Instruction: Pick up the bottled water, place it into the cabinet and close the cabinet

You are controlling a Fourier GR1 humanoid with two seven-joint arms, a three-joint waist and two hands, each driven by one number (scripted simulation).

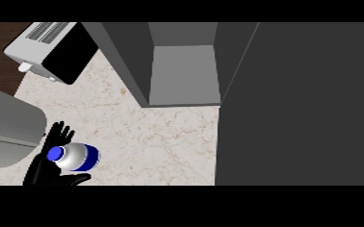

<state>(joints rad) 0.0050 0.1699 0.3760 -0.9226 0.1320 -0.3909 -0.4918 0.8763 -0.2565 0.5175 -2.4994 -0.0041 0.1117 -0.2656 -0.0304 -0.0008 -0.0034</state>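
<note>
One left hand [41,170], fingers spread apart, flanks one bottled water [77,157], well apart from one open cabinet [183,72].

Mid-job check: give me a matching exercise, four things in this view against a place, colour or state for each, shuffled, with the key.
Things
1. bottled water
2. cabinet
3. left hand
4. white appliance

Descriptions
A. top left corner of the view
B. door open
C. blue cap
D. black, lower left, next to the bottle

Pairs: 1-C, 2-B, 3-D, 4-A
</note>
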